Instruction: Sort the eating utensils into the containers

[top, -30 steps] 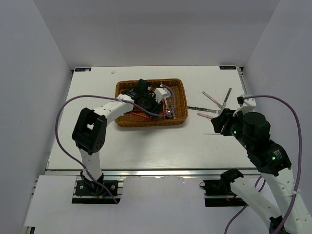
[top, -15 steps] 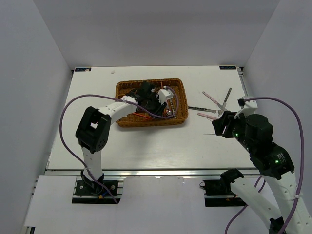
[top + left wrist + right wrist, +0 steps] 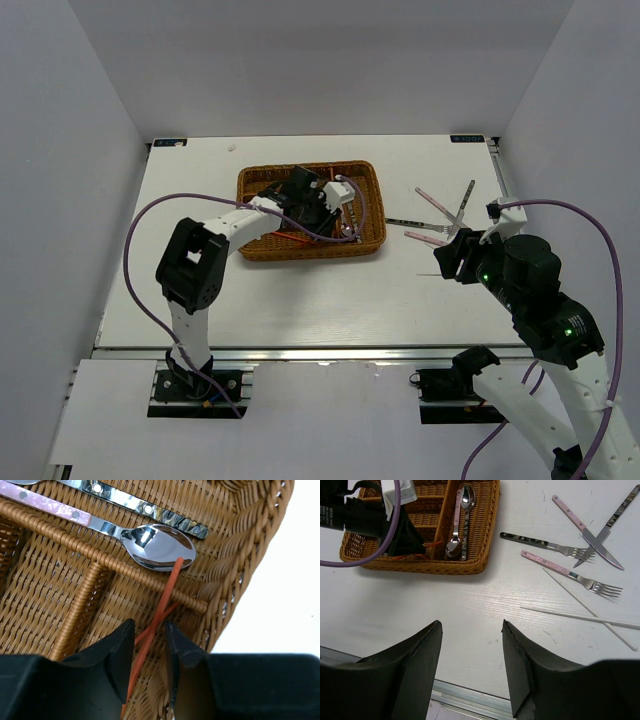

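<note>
Right side of the desk [image 3: 300, 300], near edge to far edge:

1. Right gripper [image 3: 471, 625]. Fingers spread wide with nothing between them, hanging over bare desk toward the right edge. All loose items lie beyond it and it touches none.
2. White chopsticks [image 3: 570, 615]. Two, crossed in a shallow X flat on the desk, just past the gripper's right finger.
3. Tray [image 3: 300, 255]. Brown wicker, mid-desk, left of the loose items.
4. Left gripper [image 3: 149, 625]. Inside the tray against its near wall. Fingers are a little apart, the gap wider than what lies in it.
5. Red chopsticks [image 3: 157, 605]. Two, crossed, running up through that gap. One lies along the left finger's inner edge, passes over a woven divider [image 3: 100, 557] and ends on the spoon bowl.
6. Pink-handled spoon [image 3: 160, 546]. In the tray's right-hand long slot, bowl toward the near wall.
7. Dark-handled spoon [image 3: 466, 502]. Same slot, beside the first, bowl toward the far wall.
8. Pink-handled fork [image 3: 570, 572]. On the desk right of the tray.
9. Dark-handled fork [image 3: 545, 543]. Just beyond the pink-handled fork.
10. Pink-handled knife [image 3: 577, 522] and dark-handled knife [image 3: 615, 522]. Farthest out, with blades crossing.
</note>
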You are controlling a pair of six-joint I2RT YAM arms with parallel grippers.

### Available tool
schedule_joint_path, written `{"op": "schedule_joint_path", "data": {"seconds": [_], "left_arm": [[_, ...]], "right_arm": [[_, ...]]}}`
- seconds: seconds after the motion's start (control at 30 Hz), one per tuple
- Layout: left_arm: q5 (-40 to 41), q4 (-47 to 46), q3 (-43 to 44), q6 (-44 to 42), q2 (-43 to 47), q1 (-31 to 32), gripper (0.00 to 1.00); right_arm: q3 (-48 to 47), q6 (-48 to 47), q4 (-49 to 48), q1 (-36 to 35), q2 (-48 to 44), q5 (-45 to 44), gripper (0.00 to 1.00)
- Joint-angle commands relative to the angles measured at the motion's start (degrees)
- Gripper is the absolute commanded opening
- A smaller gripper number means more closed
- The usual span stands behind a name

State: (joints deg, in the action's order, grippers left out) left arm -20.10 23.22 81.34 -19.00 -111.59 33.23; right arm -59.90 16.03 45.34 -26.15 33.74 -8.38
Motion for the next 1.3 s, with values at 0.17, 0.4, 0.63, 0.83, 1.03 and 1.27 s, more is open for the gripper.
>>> {"op": "schedule_joint_path", "data": {"seconds": [0.17, 0.4, 0.63, 0.83, 1.03, 1.27], "left_arm": [[0.0, -1.8, 0.2, -0.3, -1.6, 0.3, 0.37], [4.4, 0.2, 1.9, -1.6, 0.2, 0.4, 0.24], [8.3, 8.9, 5.5, -10.6, 3.3, 0.5, 0.13], [15.7, 12.5, 2.1, -15.5, 3.8, 0.5, 0.08], [19.2, 10.1, -1.8, -16.1, 4.9, 0.5, 0.18], [25.3, 3.7, 0.0, -8.4, 10.3, 0.6, 0.58]], "right_arm": [[-1.2, -1.5, -1.0, 0.1, -0.5, -0.1, 0.57], [-1.2, -1.8, -1.1, 0.0, -1.0, -0.1, 0.58], [-0.7, -1.8, -1.6, 0.1, -1.0, 0.3, 0.59], [-1.1, -2.0, -1.6, 0.0, -0.9, 0.2, 0.59], [-1.2, -2.1, -1.5, 0.0, -0.3, 0.1, 0.59], [0.9, -1.1, -3.3, 0.1, 1.4, -1.0, 0.65]]}}
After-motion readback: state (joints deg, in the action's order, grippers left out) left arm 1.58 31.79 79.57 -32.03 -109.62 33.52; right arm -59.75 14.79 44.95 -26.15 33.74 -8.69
